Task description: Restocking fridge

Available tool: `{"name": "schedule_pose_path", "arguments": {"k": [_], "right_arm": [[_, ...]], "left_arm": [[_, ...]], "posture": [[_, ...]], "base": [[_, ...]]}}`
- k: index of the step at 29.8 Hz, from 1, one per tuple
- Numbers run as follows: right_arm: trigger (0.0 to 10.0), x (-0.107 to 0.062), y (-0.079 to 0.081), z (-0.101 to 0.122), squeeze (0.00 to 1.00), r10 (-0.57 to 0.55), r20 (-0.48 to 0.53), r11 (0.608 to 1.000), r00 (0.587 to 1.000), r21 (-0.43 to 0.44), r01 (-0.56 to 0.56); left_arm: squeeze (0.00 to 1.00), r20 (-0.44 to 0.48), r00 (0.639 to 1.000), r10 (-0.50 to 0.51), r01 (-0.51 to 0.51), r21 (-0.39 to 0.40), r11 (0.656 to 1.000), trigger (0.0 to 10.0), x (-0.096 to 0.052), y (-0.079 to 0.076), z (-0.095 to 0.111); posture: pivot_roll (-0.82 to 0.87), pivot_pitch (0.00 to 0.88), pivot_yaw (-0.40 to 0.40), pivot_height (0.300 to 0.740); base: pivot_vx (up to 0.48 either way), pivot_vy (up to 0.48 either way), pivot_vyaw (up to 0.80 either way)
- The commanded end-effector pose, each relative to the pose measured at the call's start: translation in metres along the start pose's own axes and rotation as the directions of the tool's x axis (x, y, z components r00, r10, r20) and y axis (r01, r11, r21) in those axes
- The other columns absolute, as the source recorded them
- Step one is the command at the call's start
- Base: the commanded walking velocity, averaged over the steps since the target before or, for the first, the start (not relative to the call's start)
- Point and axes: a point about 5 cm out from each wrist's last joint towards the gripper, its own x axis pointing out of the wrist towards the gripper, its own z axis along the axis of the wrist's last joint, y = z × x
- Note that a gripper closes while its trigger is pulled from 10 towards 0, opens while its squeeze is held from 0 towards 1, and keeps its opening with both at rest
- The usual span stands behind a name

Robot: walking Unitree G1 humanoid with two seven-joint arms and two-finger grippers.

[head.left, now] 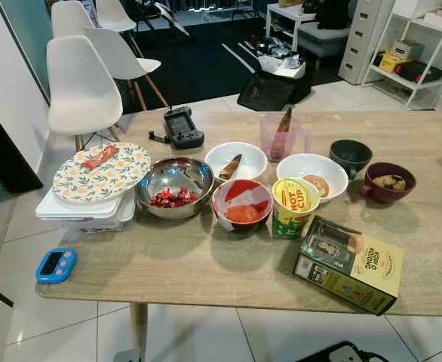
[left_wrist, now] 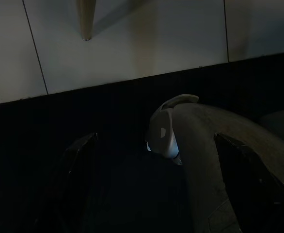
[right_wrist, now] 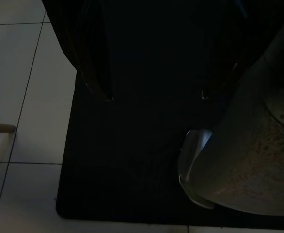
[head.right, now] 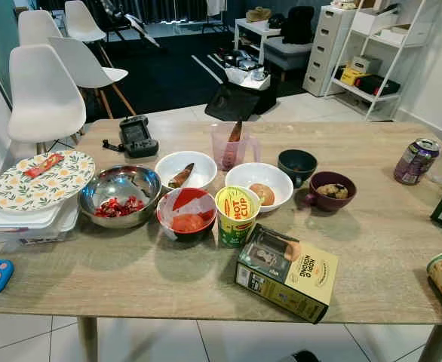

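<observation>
A wooden table [head.left: 206, 264] stands in front of me with food on it. From the left there is a steel bowl [head.left: 179, 181] of red wrapped pieces, a white bowl [head.left: 236, 160], a red-and-white bowl [head.left: 241, 202], a yellow Hot Cup noodle cup [head.left: 295, 205], a white bowl [head.left: 311, 173] with a brown item, a dark bowl [head.left: 351, 155] and a maroon mug [head.left: 388, 182]. A yellow-green box [head.left: 349, 264] lies near the front edge. A drink can [head.right: 415, 161] stands at the right. My left gripper [left_wrist: 155, 137] and right gripper [right_wrist: 156, 96] hang open over a dark floor mat, holding nothing.
A floral plate [head.left: 102, 170] rests on a white container at the table's left end, with a blue timer [head.left: 56, 265] at the front corner. A pink jug [head.left: 283, 136] and a black device [head.left: 183, 127] sit further back. White chairs [head.left: 81, 87] stand behind on the left.
</observation>
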Motion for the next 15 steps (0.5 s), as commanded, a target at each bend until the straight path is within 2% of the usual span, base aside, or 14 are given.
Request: {"name": "schedule_pose_path", "arguments": {"k": [1, 10, 15], "right_arm": [[10.0, 0.0, -0.003, -0.002, 0.0, -0.021, -0.018, 1.0, 1.0, -0.012, 0.021], [10.0, -0.003, -0.006, -0.022, 0.0, -0.073, -0.108, 0.994, 0.992, -0.086, 0.064], [10.0, -0.006, -0.023, -0.024, 0.0, -0.131, -0.116, 0.989, 0.985, -0.079, 0.123]], "left_arm": [[0.0, -0.009, 1.0, 0.02, -0.02, 0.01, 1.0, 10.0, -0.001, 0.005, -0.001], [0.0, -0.016, 0.999, 0.037, -0.037, -0.014, 0.999, 10.0, -0.002, 0.004, -0.006], [0.0, -0.029, 0.999, 0.04, -0.04, -0.013, 0.999, 10.0, -0.002, 0.001, -0.011]], "posture": [[-0.03, 0.0, -0.002, 0.74], [-0.03, 0.0, -0.023, 0.74], [-0.05, 0.0, -0.033, 0.74]], "base": [[0.0, 0.0, 0.0], [0.0, 0.0, 0.0], [0.0, 0.0, 0.0]]}}
